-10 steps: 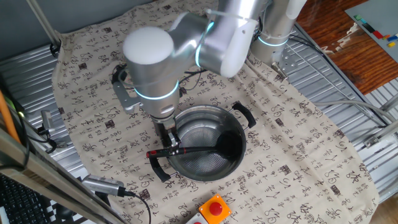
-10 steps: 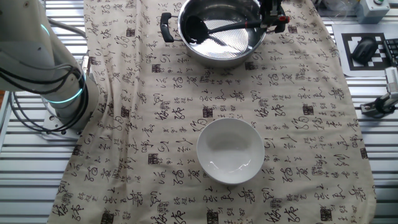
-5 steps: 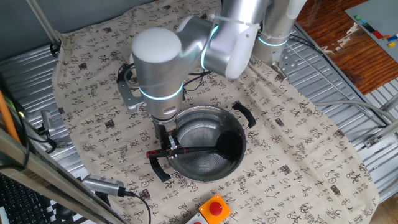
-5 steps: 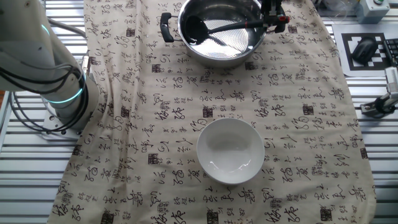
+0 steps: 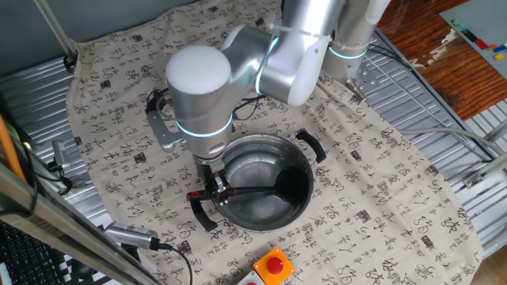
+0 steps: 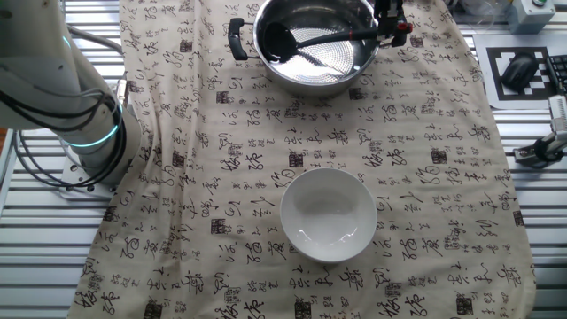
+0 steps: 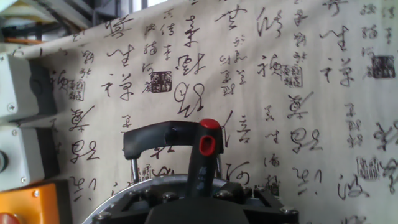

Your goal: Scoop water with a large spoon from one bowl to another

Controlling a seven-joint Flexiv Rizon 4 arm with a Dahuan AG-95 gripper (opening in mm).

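The black ladle [image 5: 261,190] lies across the stainless-steel pot [image 5: 265,194], its round scoop [image 6: 274,40] low against the far inner wall and its thin handle reaching over the rim to the red tip [image 7: 208,140]. The pincer [image 5: 219,192] is partly open around that handle just short of the red tip, above one black loop handle [image 7: 163,138] of the pot. The small white bowl [image 6: 328,215] sits well apart from the pot on the calligraphy-printed cloth [image 6: 195,177] that covers the desk. An orange box with a red button [image 5: 272,267] stands near the pot, on the cloth.
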